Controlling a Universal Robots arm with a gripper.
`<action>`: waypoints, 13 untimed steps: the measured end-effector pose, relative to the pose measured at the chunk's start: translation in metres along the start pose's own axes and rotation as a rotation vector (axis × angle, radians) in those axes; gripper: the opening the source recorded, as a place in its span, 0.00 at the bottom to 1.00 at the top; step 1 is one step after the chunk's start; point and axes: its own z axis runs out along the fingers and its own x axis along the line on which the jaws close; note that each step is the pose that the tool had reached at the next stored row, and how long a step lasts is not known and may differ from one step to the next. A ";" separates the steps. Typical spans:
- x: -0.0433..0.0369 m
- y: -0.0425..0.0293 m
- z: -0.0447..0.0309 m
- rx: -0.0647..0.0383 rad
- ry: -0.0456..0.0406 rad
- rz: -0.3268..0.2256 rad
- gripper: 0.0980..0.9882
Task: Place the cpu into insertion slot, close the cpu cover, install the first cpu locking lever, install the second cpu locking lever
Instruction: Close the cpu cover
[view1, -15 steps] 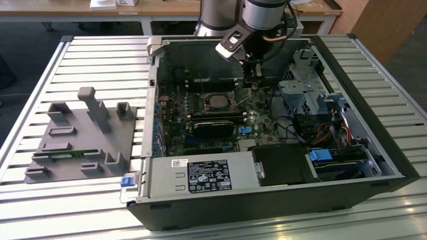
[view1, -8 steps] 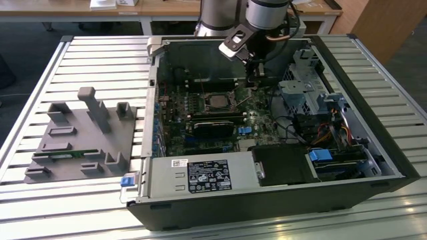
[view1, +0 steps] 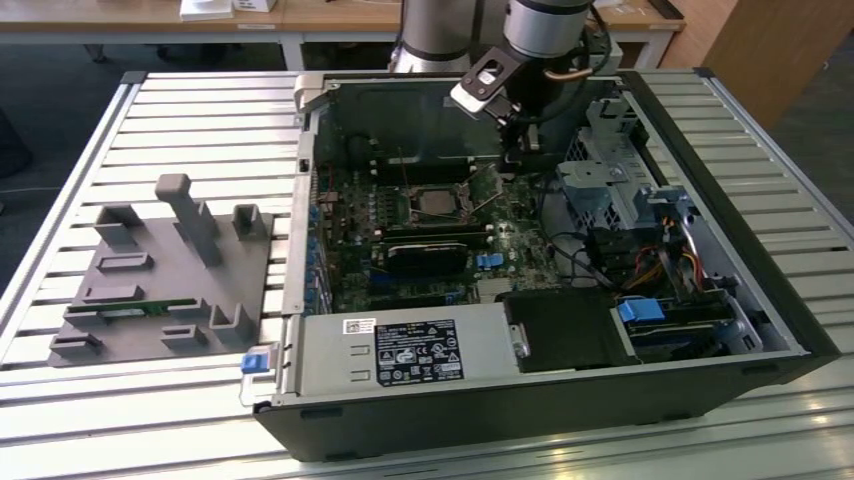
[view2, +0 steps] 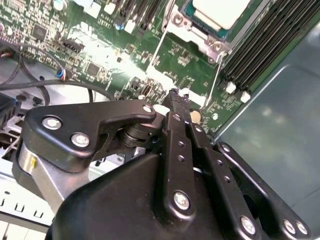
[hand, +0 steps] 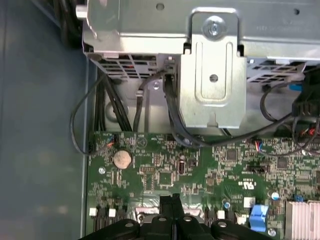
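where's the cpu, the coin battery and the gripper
cpu (view2: 220, 11): second wrist view, on its pale metal face
coin battery (hand: 122, 159): first wrist view, on its round top
gripper (view2: 178, 96): second wrist view, at the tips of its shut jaws

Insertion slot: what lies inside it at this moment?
The cpu lies in the insertion slot, pale metal face up, in the exterior and second wrist views. The slot's floor beneath cannot be seen because the chip covers it.

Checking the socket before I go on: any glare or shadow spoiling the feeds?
Second wrist view: glare whitens the motherboard between gripper and chip. Exterior view: socket evenly lit, no hard shadow. First wrist view: metal bracket bright, not blown out.
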 end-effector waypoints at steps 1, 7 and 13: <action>0.0003 0.0014 0.0002 0.000 0.0001 0.000 0.01; 0.0012 0.0095 0.0022 0.002 0.0002 0.001 0.01; 0.0024 0.0137 0.0075 0.009 0.0001 0.001 0.01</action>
